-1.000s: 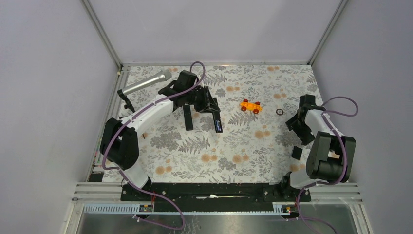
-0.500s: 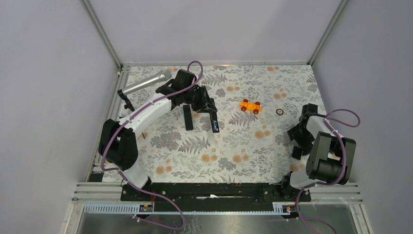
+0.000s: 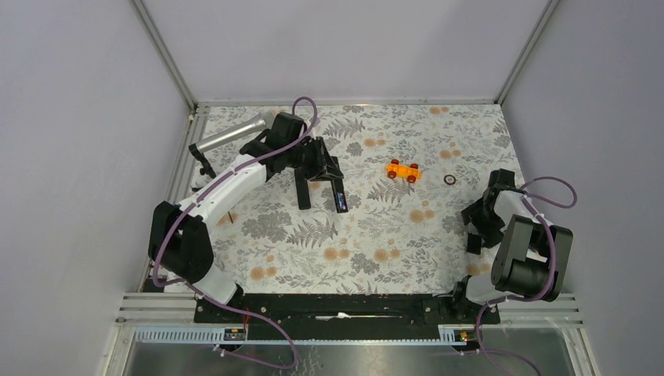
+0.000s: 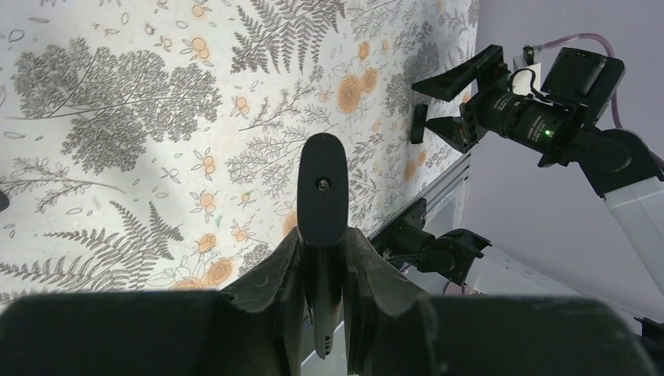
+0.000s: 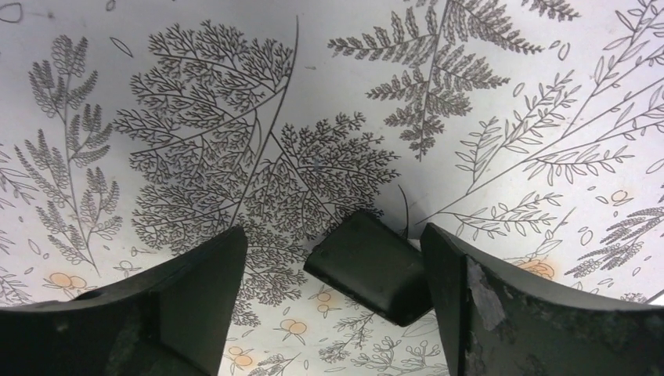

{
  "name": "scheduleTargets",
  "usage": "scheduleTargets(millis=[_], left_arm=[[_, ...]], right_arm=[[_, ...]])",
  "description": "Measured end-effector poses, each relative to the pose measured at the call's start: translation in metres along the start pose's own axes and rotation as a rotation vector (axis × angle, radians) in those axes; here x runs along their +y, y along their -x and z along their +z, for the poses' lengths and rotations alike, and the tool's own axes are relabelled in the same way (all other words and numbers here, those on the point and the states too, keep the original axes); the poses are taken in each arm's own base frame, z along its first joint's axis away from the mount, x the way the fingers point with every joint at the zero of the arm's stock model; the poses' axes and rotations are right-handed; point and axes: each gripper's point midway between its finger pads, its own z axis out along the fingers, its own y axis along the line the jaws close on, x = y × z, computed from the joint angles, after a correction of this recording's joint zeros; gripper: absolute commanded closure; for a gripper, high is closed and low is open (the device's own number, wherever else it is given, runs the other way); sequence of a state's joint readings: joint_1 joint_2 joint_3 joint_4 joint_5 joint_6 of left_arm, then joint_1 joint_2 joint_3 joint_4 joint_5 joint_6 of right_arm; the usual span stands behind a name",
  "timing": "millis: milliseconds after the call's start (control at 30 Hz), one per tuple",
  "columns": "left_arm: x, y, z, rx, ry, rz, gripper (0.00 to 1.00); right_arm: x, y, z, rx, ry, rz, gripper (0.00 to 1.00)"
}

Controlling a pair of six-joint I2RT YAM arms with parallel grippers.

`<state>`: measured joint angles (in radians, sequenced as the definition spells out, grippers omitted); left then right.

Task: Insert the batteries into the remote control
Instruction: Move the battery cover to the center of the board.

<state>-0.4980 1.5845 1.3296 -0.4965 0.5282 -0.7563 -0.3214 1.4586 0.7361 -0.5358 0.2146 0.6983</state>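
Clamped shut on the remote control (image 4: 322, 188), the left gripper (image 4: 322, 266) pinches the slim black bar between its two fingers, the rounded end jutting out over the cloth. A bluish spot at the bar's near end in the top view is too small to identify. Spread wide, the right gripper (image 5: 335, 244) straddles a small black cover (image 5: 368, 266) lying on the cloth, close against one finger (image 5: 501, 305).

Just beside the held remote lies a second black remote (image 3: 304, 190). An orange toy car (image 3: 402, 170) and a dark ring (image 3: 450, 179) sit further right, and a silver desk lamp stands at the left edge.

The tablecloth (image 3: 376, 251) is pale, printed with grey ferns and orange blossoms. Plain lilac walls (image 3: 344, 47) rise behind aluminium posts (image 3: 163, 51), and a ribbed metal rail (image 3: 156, 305) runs along the near side.
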Motion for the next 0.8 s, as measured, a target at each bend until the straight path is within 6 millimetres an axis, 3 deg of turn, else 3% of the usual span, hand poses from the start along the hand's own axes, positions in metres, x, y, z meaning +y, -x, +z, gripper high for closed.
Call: scheduleTargets(millis=[133, 300, 667, 800], left_arm=[[0.010, -0.004, -0.004, -0.006, 0.012, -0.014, 1.00], [0.018, -0.003, -0.010, -0.027, 0.012, -0.021, 1.00], [0.033, -0.005, -0.019, -0.074, 0.009, -0.029, 1.00], [0.041, -0.003, -0.021, -0.086, 0.018, -0.041, 1.00]], right_arm=[[-0.001, -0.008, -0.002, 0.019, 0.032, -0.012, 0.41], [0.020, -0.036, -0.009, 0.095, 0.173, 0.010, 0.54], [0.101, -0.132, -0.045, 0.334, 0.394, -0.128, 0.56], [0.113, -0.145, -0.051, 0.327, 0.380, -0.209, 0.46]])
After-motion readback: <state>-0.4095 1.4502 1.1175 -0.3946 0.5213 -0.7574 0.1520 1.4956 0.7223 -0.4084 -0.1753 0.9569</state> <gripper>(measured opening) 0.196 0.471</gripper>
